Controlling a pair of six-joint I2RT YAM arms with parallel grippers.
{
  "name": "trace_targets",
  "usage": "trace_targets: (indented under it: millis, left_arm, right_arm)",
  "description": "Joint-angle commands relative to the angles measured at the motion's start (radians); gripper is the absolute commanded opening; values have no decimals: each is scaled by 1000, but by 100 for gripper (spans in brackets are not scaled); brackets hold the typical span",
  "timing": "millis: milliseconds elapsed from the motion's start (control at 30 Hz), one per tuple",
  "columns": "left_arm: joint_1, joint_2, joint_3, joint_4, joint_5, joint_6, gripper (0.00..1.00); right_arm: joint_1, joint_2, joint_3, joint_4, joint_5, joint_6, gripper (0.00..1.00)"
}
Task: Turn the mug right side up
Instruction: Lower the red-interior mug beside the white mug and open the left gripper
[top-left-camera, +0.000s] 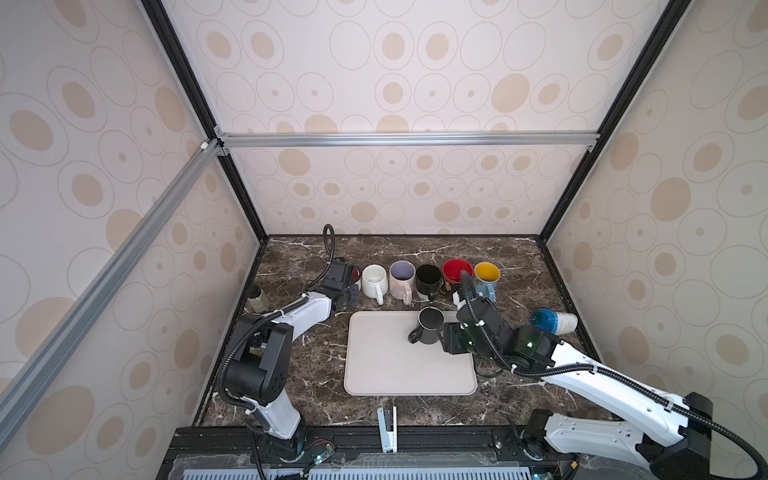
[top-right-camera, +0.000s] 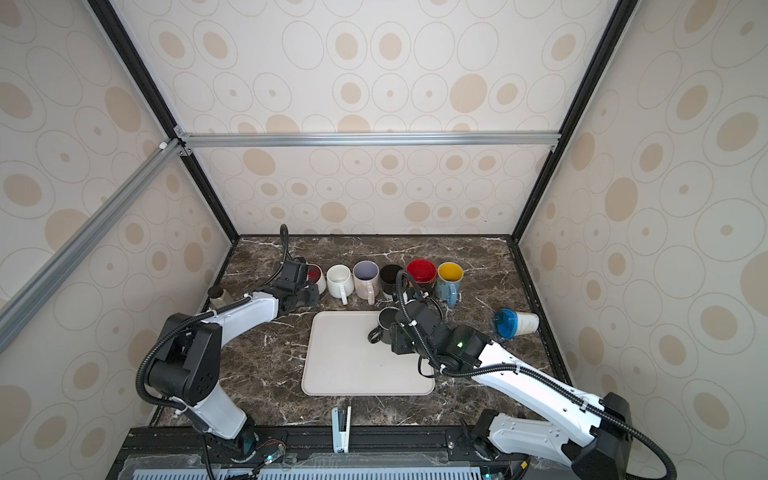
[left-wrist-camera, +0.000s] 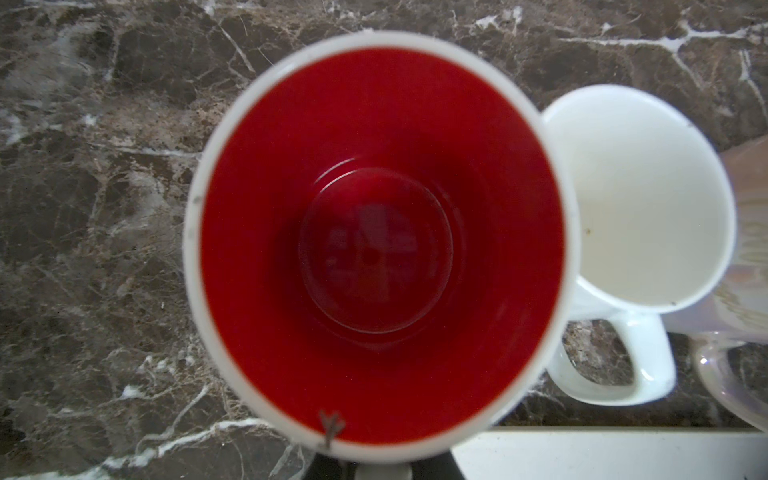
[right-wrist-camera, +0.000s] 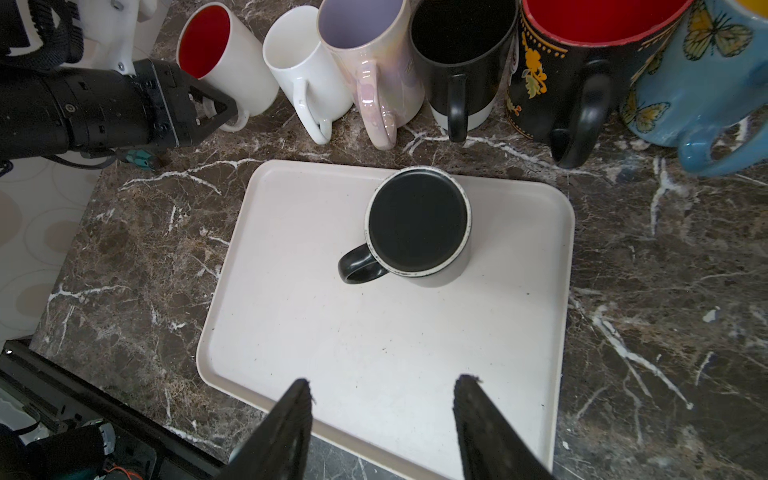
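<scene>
The black mug (right-wrist-camera: 417, 224) stood upside down on the tray (right-wrist-camera: 374, 353), handle turned away from the right gripper (right-wrist-camera: 385, 384) just beside it, jaws apart and empty; the left gripper (right-wrist-camera: 214, 109), closed, sat farther off.

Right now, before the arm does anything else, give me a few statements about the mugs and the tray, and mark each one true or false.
1. The black mug on the tray stands upside down. True.
2. The right fingers are closed on that mug. False: they are open and short of the mug, with nothing between them.
3. Six mugs stand mouth up behind the tray, from the red-lined white mug to the blue mug. True.
4. The blue-lidded cup stands upright. False: it lies on its side on the table.
5. The tray holds two mugs. False: it holds only the black mug.
</scene>
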Motion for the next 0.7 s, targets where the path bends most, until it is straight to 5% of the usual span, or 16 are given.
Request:
trace_targets:
  millis: [0, 667]
  left_arm:
    - [6, 1, 32, 82, -14, 3, 0]
    - [7, 82, 65, 66, -8, 1, 0]
  right_arm:
    - [-6, 5, -12, -20, 17, 18, 57]
    - [-5, 58, -19, -4, 6, 18, 56]
